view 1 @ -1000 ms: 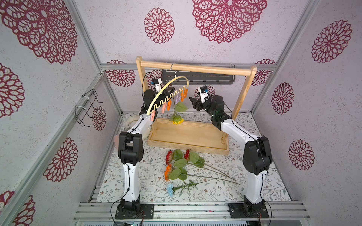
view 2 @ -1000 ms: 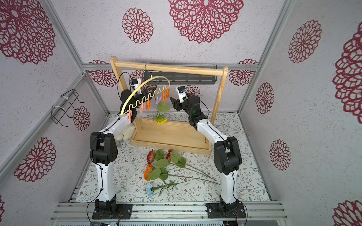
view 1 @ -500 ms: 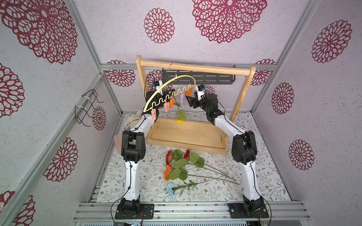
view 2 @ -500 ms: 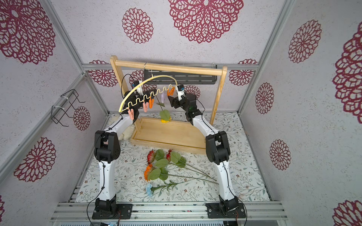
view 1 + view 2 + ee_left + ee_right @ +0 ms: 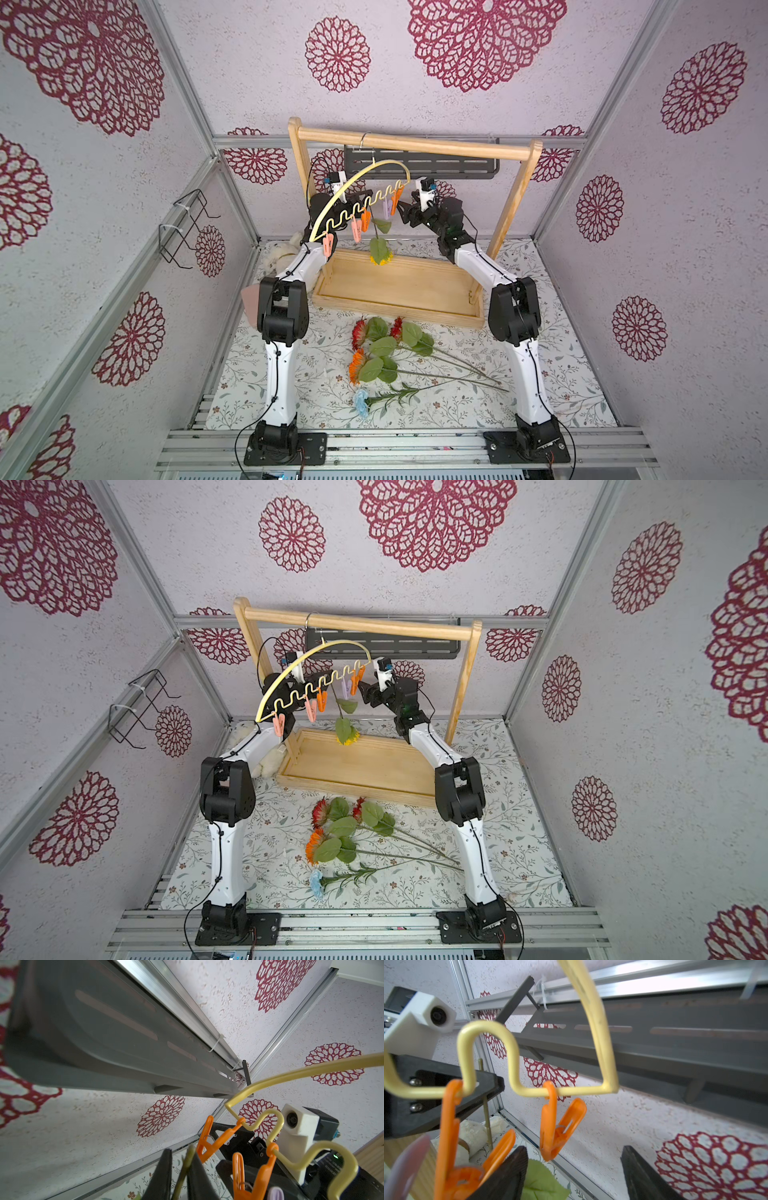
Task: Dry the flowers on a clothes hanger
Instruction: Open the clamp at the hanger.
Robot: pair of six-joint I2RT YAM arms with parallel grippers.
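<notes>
Moved: right arm has swung in toward the hanger (image 5: 601,1043) since a second ago, elbow drawn inward. The hanger's right end has shifted a little to the right.
Right gripper (image 5: 405,212): just beside the hanger's right end, jaws wide apart, holding nothing.
Left gripper (image 5: 181,1154): clamped narrow on the green stem of the yellow flower (image 5: 379,253).
Yellow flower: hangs head down below the hanger's wavy bar, above the rack (image 5: 415,143) tray.
Hanger: hook over the rack's top rail, left of middle; tilted, left end low.
Clips (image 5: 558,1124): pink, orange and lilac, hanging along the wavy bar.
On table (image 5: 561,374): four flowers (image 5: 374,357), two red, one orange, one light blue, lying in front of the rack between the arms.
In the way: the end orange clip hangs ahead of the right gripper, in line with the gap between its fingers. The next orange clip is just beside one finger; contact cannot be told.
Surroundings: black slotted shelf (image 5: 419,164) on the back wall behind the rail; wire basket (image 5: 183,228) on the left wall; white plush (image 5: 282,253) behind the left arm.
Hidden: in both top views the bar and clips cover the left gripper's fingertips. The lilac clip is blurred and cut off in the right wrist view. Whether any clip grips the stem cannot be told. A pink object (image 5: 249,299) sits mostly behind the left elbow.
</notes>
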